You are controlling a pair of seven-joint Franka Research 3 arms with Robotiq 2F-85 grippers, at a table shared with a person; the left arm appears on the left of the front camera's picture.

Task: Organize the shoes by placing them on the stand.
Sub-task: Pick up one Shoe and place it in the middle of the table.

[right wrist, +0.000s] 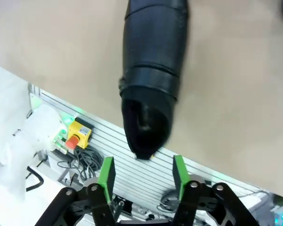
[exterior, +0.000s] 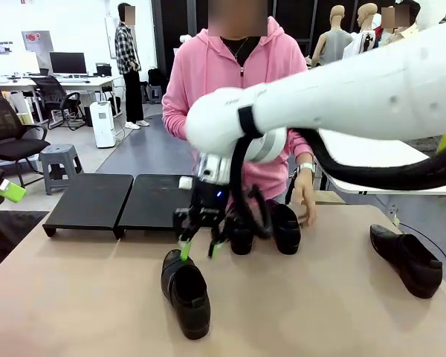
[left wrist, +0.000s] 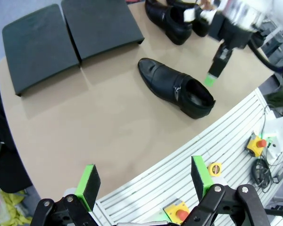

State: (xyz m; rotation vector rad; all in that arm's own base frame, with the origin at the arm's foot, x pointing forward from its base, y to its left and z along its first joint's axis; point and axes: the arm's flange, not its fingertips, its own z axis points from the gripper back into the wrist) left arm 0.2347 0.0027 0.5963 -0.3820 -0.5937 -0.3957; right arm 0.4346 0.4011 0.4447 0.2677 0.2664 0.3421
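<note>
A black loafer [exterior: 186, 294] lies on the table near the front, toe away from me. My right gripper [exterior: 198, 251] hangs open just above its heel end; in the right wrist view the shoe [right wrist: 153, 70] stretches away from the open gripper [right wrist: 142, 173]. Two more loafers [exterior: 241, 234] [exterior: 286, 227] stand by the person's hand [exterior: 306, 197]. Another shoe [exterior: 405, 260] lies at the far right. The black stand [exterior: 89, 201] sits bare at the back left. My left gripper [left wrist: 144, 181] is open and holds nothing, high over the table's near edge.
The person in a pink hoodie stands at the far side behind the pair of shoes. Slotted aluminium rails [left wrist: 188, 155] with yellow emergency-stop boxes [left wrist: 254, 143] run along the near table edge. Bare tabletop lies between the stand and the front shoe.
</note>
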